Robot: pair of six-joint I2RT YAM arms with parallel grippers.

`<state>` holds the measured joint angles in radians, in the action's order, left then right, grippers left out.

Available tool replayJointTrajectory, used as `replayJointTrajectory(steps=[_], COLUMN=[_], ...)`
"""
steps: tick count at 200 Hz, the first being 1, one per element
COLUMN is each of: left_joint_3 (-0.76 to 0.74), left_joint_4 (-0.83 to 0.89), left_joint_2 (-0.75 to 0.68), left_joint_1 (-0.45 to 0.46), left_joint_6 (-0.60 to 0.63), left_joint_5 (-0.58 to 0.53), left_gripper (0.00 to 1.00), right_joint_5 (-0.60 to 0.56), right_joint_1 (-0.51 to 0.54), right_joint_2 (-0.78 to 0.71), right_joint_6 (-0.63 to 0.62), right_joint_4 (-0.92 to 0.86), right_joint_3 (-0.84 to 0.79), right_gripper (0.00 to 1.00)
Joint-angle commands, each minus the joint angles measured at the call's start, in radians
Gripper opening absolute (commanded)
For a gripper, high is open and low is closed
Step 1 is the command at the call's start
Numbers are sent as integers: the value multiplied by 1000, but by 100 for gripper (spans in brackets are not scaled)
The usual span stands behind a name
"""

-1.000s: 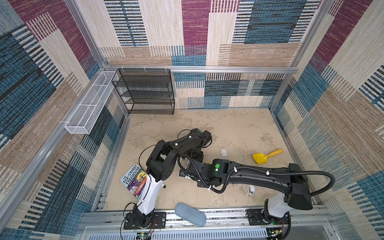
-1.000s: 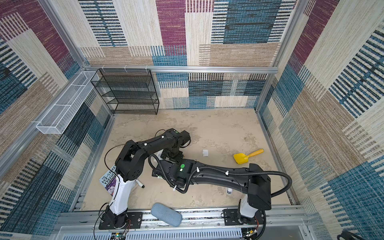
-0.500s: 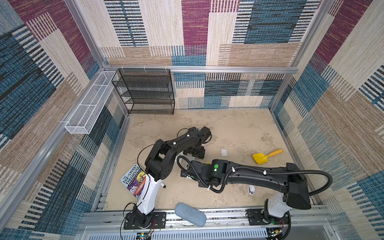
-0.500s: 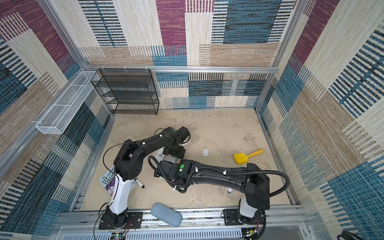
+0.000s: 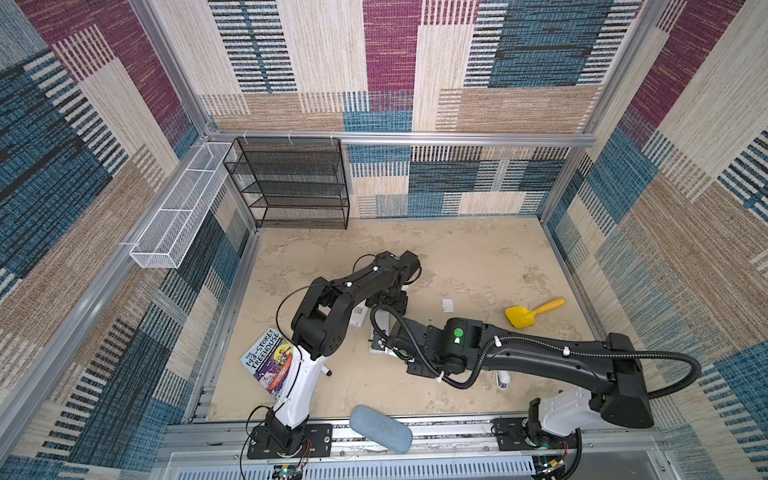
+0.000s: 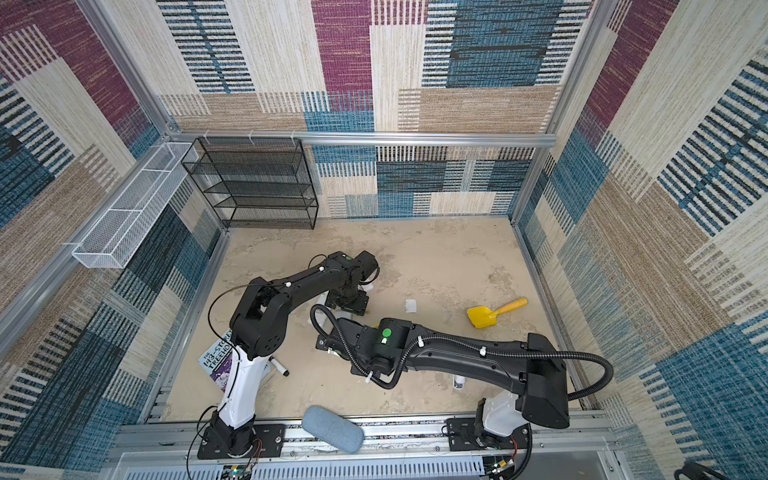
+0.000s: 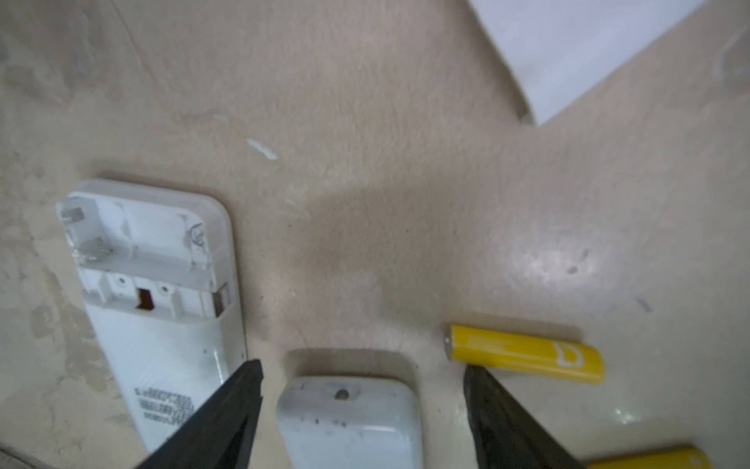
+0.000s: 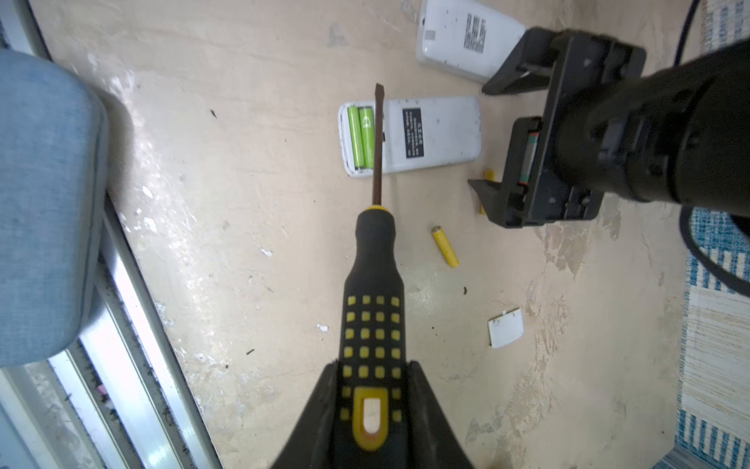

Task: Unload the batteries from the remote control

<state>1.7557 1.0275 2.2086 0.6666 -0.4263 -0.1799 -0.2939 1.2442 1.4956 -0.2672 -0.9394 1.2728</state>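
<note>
In the right wrist view a white remote control (image 8: pixel 438 136) lies back up with its compartment uncovered, and two yellow-green batteries (image 8: pixel 361 136) sit inside. My right gripper (image 8: pixel 373 373) is shut on a black-and-yellow screwdriver (image 8: pixel 373 308), whose tip hovers over the compartment's edge. My left gripper (image 7: pixel 361 369) is open, its fingers (image 7: pixel 227 418) on either side of that remote's other end (image 7: pixel 349 422) without touching it. A second remote (image 7: pixel 162 325) lies beside it with an empty compartment. Loose yellow batteries (image 7: pixel 523 353) lie on the floor close to the left gripper.
A white battery cover (image 8: pixel 505 328) lies on the floor. In a top view I see a yellow toy shovel (image 5: pixel 528 316) at the right, a book (image 5: pixel 270 361) by the left arm's base, a blue pouch (image 5: pixel 380 428) on the front rail and a black wire rack (image 5: pixel 291 183) at the back.
The left arm has shifted slightly over the remotes, its jaws a little narrower. The right arm, still holding the screwdriver, has edged right.
</note>
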Motion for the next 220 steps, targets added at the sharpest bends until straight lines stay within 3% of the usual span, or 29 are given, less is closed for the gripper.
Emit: replayJointTrajectory(steps=[1, 83, 147, 220], left_joint_3=[13, 2, 20, -26], left_joint_4=[37, 65, 82, 94], left_joint_2=[14, -24, -62, -70], left_joint_1=[-4, -10, -21, -21], left_joint_6=[53, 55, 75, 75], left_joint_5=[-20, -76, -86, -70], left_gripper=[78, 78, 80, 79], right_joint_5=[84, -30, -48, -88], right_joint_1=[4, 7, 7, -1], right_joint_2=[16, 114, 52, -13], right_joint_6=[2, 95, 181, 186], right_joint_4=[101, -36, -121, -96], right_joint_3=[7, 23, -39, -78], right_gripper=[0, 0, 0, 0])
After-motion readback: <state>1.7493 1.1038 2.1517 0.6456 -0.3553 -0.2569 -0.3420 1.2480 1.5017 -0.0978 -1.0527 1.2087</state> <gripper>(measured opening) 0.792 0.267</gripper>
